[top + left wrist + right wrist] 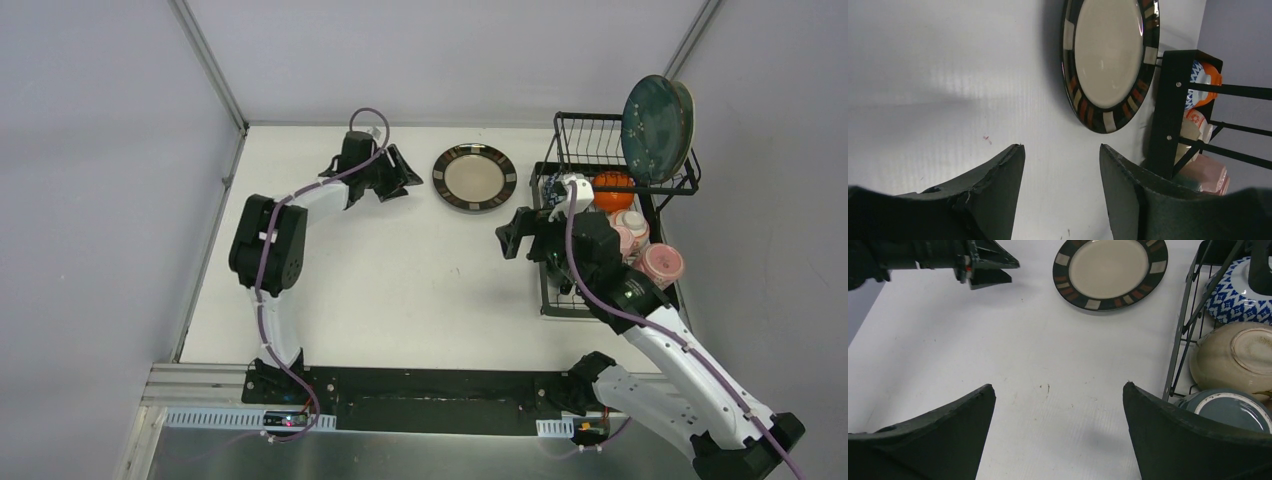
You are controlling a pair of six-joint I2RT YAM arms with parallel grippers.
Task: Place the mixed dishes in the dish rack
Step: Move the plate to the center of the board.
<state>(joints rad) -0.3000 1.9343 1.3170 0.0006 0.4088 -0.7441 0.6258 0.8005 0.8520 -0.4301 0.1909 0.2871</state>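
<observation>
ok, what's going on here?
Two arms are loading dishes into the dish rack. The teal plate stands on edge in the upper tier. An orange bowl and pink cups are already in. One dark-rimmed beige plate lies flat on the table. The left hand sits just beside it, jaws apart, holding nothing. The right hand hangs open and empty by the rack's left edge.

Showing no readable text, label, brand, number or sign anywhere.
</observation>
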